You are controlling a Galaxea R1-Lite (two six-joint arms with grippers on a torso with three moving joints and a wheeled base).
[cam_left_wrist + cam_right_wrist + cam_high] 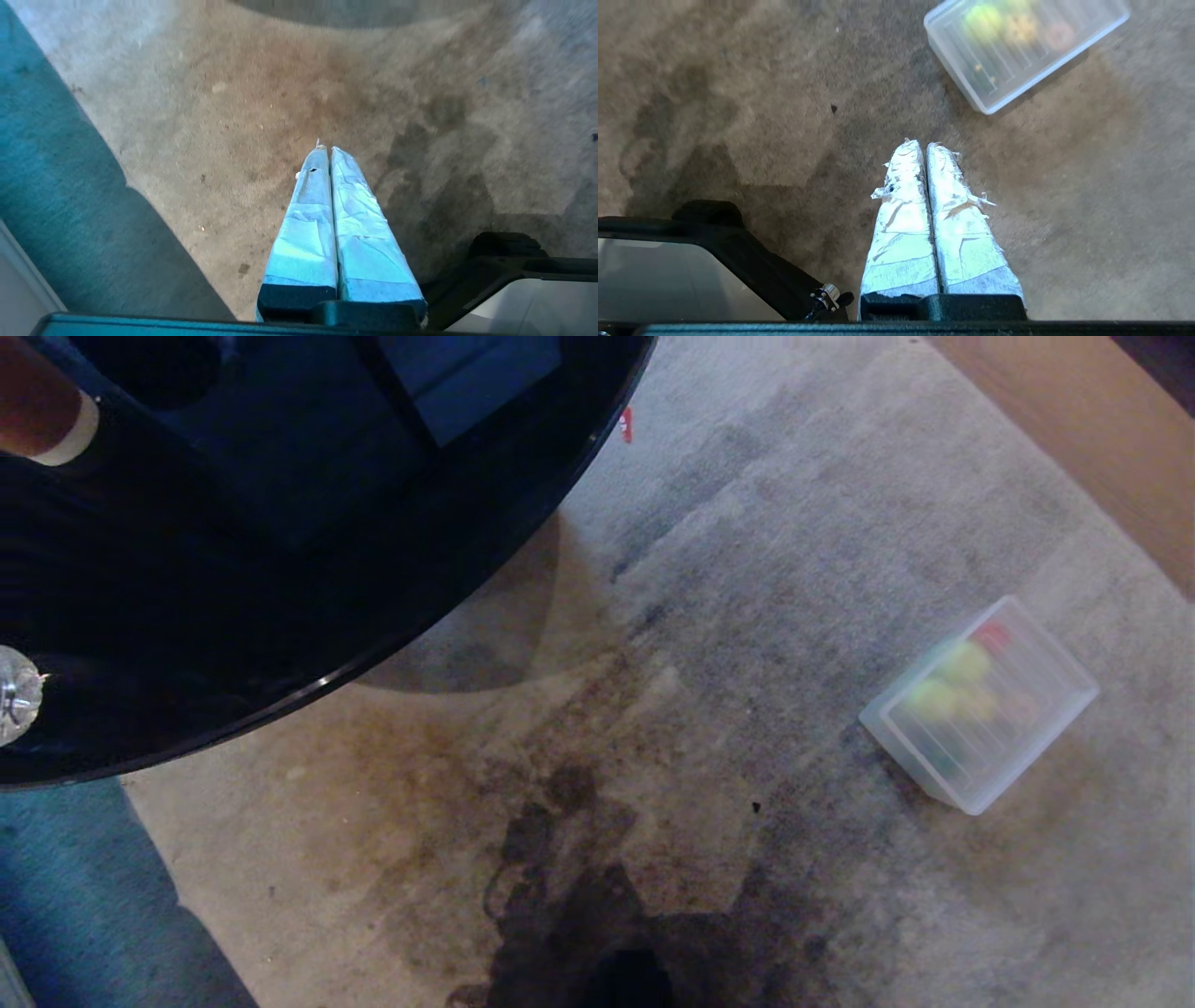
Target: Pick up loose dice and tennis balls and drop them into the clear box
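The clear box [910, 756] lies on the beige carpet to my right. Through its frosted, ribbed top show two blurred yellow-green tennis balls [964, 663], a red piece and further coloured shapes. I cannot tell any dice apart. The right wrist view shows the clear box [985, 105] ahead of the fingertips, with a tennis ball [983, 16] inside. My right gripper [923, 143] hangs shut and empty over bare carpet, short of the box. My left gripper [327, 150] is also shut and empty above the carpet. Neither gripper appears in the head view.
A glossy black round table [280, 569] fills the upper left. A teal strip of floor [84, 896] borders the carpet at the lower left, and a wooden surface [1102, 429] sits at the far right. My own shadow [597, 915] falls on the carpet.
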